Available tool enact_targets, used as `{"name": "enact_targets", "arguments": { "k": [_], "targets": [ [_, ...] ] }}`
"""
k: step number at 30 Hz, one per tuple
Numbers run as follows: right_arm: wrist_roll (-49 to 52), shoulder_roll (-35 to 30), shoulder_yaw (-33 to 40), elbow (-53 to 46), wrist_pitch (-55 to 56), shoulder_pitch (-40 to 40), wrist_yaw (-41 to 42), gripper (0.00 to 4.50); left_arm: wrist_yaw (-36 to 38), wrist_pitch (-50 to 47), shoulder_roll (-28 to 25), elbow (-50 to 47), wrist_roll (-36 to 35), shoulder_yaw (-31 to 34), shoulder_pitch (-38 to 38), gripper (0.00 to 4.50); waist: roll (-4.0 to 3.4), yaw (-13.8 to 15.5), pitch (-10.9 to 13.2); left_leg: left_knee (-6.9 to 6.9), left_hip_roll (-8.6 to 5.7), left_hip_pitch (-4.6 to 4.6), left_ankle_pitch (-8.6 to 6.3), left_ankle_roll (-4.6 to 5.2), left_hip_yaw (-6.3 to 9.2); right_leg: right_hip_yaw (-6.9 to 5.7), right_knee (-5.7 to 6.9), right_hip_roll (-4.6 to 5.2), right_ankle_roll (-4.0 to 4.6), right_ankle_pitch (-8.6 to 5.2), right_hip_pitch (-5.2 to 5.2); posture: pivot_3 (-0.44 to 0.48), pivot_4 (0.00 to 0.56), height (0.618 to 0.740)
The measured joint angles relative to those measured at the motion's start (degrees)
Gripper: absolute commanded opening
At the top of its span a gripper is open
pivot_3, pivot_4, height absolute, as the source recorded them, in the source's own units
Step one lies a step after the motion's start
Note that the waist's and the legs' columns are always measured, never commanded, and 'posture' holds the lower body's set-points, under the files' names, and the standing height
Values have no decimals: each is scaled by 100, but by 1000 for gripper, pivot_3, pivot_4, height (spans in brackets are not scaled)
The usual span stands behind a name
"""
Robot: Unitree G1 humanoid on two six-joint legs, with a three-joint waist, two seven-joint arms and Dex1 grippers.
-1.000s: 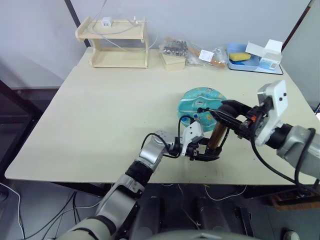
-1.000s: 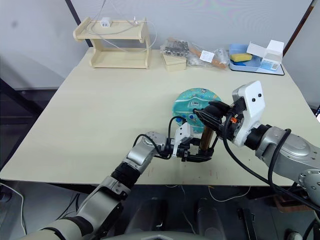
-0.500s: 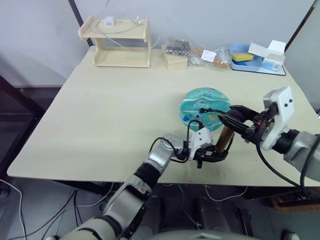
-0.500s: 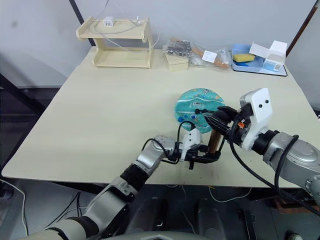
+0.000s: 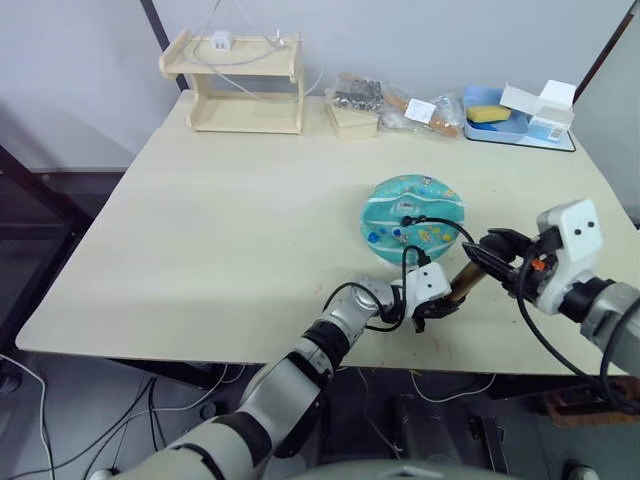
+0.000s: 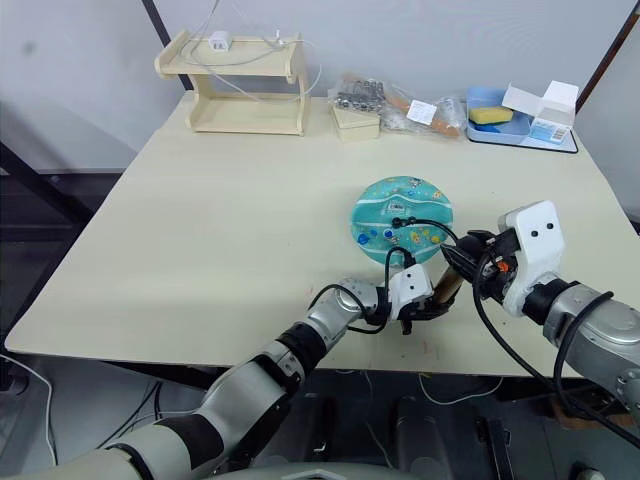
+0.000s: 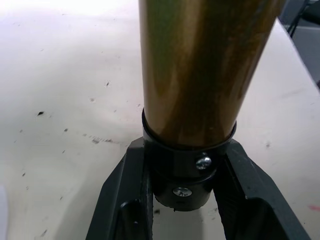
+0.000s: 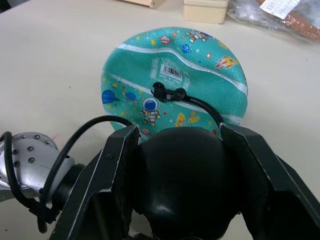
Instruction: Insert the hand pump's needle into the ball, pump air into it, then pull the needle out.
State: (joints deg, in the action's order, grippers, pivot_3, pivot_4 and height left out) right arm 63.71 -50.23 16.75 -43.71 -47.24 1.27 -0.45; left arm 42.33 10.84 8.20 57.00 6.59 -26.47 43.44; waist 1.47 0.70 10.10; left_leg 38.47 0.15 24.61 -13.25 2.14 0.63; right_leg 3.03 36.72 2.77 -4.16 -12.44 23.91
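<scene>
The teal ball (image 5: 412, 210) lies flattened on the table, right of centre. The thin black hose (image 8: 200, 104) ends in a small black fitting (image 8: 160, 91) that rests on the ball beside its white label; the needle itself is hidden. The hand pump (image 5: 462, 282) leans to the right near the front edge. My left gripper (image 5: 437, 305) is shut on its black bottom cap (image 7: 182, 175), one finger (image 7: 125, 200) on each side. My right gripper (image 5: 495, 250) is shut on the black handle (image 8: 182, 175) at the pump's upper end.
A wooden shelf (image 5: 232, 85) stands at the back left. A small wooden box (image 5: 352, 118), plastic bags (image 5: 400, 102), a blue tray (image 5: 495, 122) and a white box (image 5: 540, 105) line the back edge. The table's front edge (image 5: 440, 360) runs just below the grippers.
The camera view has barely shifted. The pump leans lower and further right than before, and the right gripper with the handle has moved right. The left gripper has closed on the base.
</scene>
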Motion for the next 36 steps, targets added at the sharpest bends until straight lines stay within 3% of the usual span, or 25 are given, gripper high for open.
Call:
{"name": "enact_targets", "arguments": {
  "k": [15, 24, 30, 32, 36],
  "targets": [
    [-270, 606, 22, 74, 109, -182, 5, 2076, 253, 213, 3, 407, 18, 53, 100, 1091, 1, -2, -1, 3, 0, -1, -1, 1, 4, -3, 2, -1, -1, 1, -1, 0, 150, 740],
    [-74, 916, 407, -171, 215, -324, -222, 2076, 418, 195, 1, 422, 21, 116, 96, 1091, -1, -3, -2, 4, 0, -3, -1, 1, 3, -3, 5, -1, -2, 2, -2, 0, 150, 740],
    [453, 530, 700, -357, 214, -640, -508, 2076, 503, 198, -2, 435, 44, 115, 88, 1091, -1, -3, -2, 4, 0, -2, -1, 1, 2, -2, 5, 0, -1, 2, -2, 0, 150, 740],
    [986, -29, 965, -400, 164, -804, -643, 2076, 548, 231, -3, 424, 55, 109, 85, 1091, 1, -3, -2, 7, -1, 1, -1, 2, 1, -2, 3, 3, -1, 2, -3, 0, 150, 740],
    [1499, -532, 1236, -453, 94, -826, -767, 2076, 568, 246, -4, 436, 95, 98, 82, 1091, -2, -2, -2, 7, -4, 4, -4, 7, 0, 3, 1, 8, -2, 3, -1, 0, 150, 740]
  ]
}}
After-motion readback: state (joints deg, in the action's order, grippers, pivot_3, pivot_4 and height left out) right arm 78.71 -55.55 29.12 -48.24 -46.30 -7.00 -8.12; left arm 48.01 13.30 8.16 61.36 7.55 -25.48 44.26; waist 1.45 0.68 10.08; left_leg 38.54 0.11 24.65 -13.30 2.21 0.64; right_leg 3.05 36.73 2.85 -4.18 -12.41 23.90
